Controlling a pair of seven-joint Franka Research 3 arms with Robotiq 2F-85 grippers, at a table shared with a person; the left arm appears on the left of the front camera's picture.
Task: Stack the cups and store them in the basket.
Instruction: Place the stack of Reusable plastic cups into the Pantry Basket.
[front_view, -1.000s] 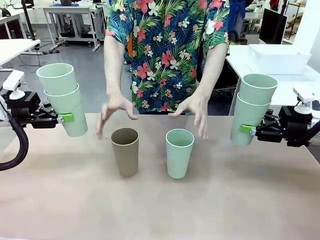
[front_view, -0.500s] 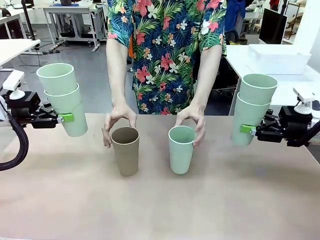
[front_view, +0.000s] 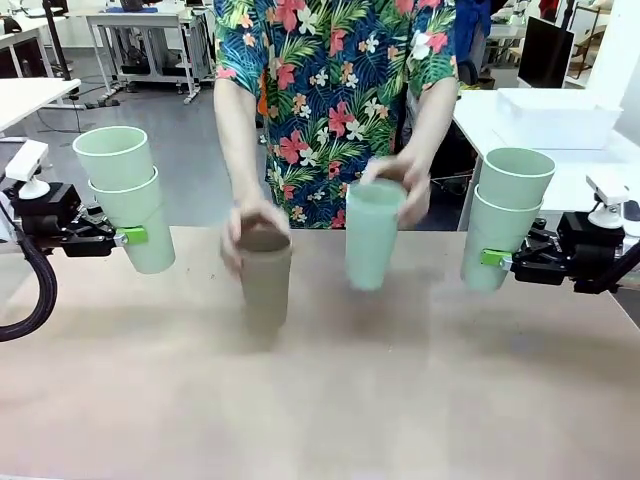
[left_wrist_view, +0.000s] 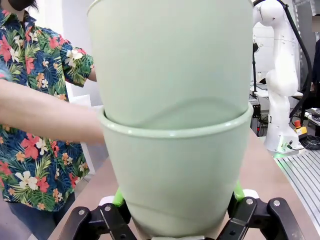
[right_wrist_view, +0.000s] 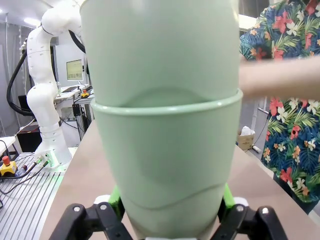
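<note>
Left gripper (front_view: 131, 236), black with green pads, is clamped on the lower tumbler of a nested pair of mint cups (front_view: 125, 190), held in the air at the desk's left end and tilted a little outward. Right gripper (front_view: 494, 258), same build, pinches the lower cup of a second mint pair (front_view: 507, 215) at the right end, also off the surface. Wrist views: the pads press either side of the lower cup's narrow base, and the upper cup sits deep inside, its wall rising above a rounded rim. Cups are tall, tapered and handleless, matte plastic with a smooth finish. Between the arms, the person's one hand (front_view: 250, 222) grips the tan-brown cup (front_view: 266, 285) around its mouth; the cup is motion-blurred and I cannot tell whether its base touches the desk (front_view: 320, 410), a plain pinkish-tan top. The other hand (front_view: 408, 182) holds a single mint cup (front_view: 373, 238) lifted clear of the desk. The basket (front_view: 556, 118), white plastic and rectangular with a rounded rim, sits on a white table beyond the right arm.
</note>
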